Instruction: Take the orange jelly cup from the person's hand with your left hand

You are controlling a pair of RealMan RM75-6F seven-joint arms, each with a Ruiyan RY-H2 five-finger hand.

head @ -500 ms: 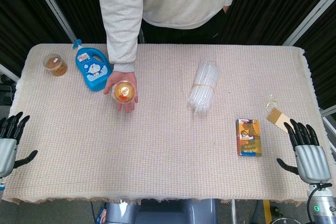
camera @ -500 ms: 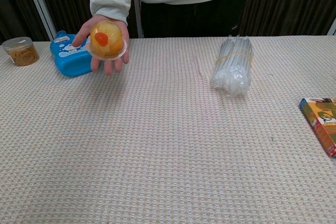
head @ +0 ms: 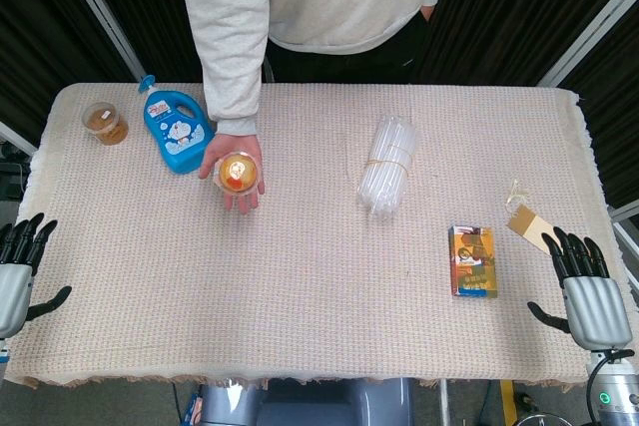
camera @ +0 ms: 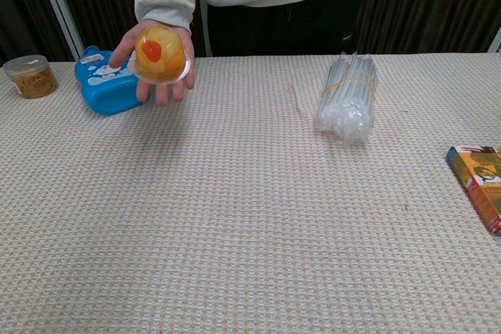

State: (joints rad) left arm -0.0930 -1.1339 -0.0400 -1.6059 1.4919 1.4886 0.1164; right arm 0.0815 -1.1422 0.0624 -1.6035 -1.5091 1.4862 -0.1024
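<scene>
An orange jelly cup with a red piece inside lies on the person's open palm, held above the cloth at the back left. My left hand is open at the table's near left edge, far from the cup. At the near right edge my right hand is open too, holding nothing. Neither hand shows in the chest view.
A blue bottle lies just left of the person's hand, with a small round tub beyond it. A bundle of clear straws lies mid-table. An orange box and a tan tag are near my right hand.
The person has lifted the jelly cup slightly. My right hand has barely moved. My left hand has barely moved.
</scene>
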